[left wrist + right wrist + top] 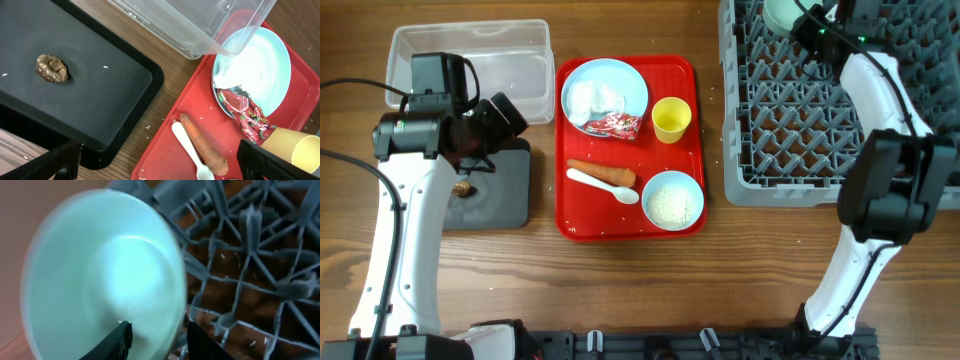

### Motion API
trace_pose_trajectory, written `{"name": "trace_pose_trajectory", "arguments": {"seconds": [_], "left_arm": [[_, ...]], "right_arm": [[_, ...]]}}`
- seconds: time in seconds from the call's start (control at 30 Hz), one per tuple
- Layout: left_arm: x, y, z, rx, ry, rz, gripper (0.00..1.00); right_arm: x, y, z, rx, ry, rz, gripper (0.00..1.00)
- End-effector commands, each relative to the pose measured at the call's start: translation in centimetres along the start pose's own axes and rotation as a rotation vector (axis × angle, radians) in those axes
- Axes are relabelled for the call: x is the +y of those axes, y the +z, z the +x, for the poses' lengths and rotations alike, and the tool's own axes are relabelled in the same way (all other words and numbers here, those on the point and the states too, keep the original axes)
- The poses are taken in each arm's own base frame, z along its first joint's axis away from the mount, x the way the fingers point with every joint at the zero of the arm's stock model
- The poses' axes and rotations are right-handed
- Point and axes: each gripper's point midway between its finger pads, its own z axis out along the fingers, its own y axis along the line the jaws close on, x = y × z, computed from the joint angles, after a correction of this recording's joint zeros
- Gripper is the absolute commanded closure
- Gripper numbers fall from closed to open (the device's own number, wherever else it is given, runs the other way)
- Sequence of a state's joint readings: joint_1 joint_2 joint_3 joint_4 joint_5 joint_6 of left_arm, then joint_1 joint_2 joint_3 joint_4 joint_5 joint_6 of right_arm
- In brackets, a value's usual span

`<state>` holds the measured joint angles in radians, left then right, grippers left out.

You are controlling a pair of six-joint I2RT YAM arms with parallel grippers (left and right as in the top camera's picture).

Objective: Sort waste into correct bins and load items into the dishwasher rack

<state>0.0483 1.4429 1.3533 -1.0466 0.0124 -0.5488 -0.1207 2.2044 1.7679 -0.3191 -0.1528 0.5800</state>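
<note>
No lettering, number or brand can be read anywhere. The red snack wrapper (247,117) carries white and dark print, but it is crumpled, and the marks are too small and broken up to make out as words in either the left wrist view or the overhead view.
</note>
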Motion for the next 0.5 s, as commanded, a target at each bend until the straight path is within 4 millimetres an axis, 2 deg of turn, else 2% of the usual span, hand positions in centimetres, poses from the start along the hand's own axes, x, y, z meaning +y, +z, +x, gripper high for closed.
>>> {"name": "trace_pose_trajectory", "arguments": {"seconds": [0.0, 0.03, 0.07, 0.13, 0.23, 0.33, 0.47], "left_arm": [[0.1, 0.0, -0.3, -0.007, -0.014, -0.002, 0.0], [0.1, 0.0, -0.3, -0.007, -0.015, -0.002, 0.0], [0.1, 0.0, -0.3, -0.007, -0.015, -0.002, 0.0], [0.1, 0.0, -0.3, -0.007, -0.015, -0.002, 0.0], [0.1, 0.0, -0.3, -0.007, -0.015, -0.002, 0.0], [0.1, 0.0, -0.3, -0.007, -0.015, -0.002, 0.0], [0.1, 0.0, -0.3, -0.007, -0.015, -0.002, 0.0]], "right_arm": [[-0.3, 1.7, 1.1, 0.027, 0.032, -0.003, 0.67], [-0.7, 2.2, 1.5, 0.037, 0.03, 0.003, 0.83], [-0.8, 2.3, 1.6, 0.042, 0.031, 0.008, 0.94], [-0.8, 2.1, 1.5, 0.036, 0.016, 0.01, 0.96], [0.1, 0.8, 0.0, -0.006, -0.067, 0.0, 0.96], [1.3, -2.2, -2.2, -0.067, -0.134, 0.011, 0.96], [1.3, -6.9, -5.1, -0.178, -0.246, 0.144, 0.96]]}}
